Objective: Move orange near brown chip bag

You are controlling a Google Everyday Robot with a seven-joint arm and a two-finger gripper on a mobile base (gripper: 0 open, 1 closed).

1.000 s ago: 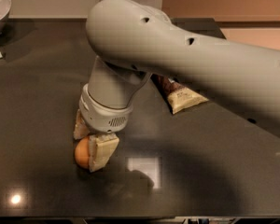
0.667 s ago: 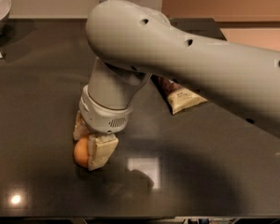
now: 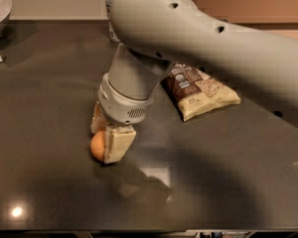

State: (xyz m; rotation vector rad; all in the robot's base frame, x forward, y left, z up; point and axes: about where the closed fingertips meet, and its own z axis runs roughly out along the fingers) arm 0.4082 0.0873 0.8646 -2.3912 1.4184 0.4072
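Gripper [image 3: 103, 145], clamped on the orange [image 3: 96, 147], has edged toward the bag [image 3: 203, 89] beyond its right, perhaps barely lifted.

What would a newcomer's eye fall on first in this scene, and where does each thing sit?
First, the big pale grey robot arm reaching in from the right across the dark glossy table. Its tool is down at the small round orange fruit, left of centre near the front. Right of it, farther back, lies the flat brown chip bag with cream edges.
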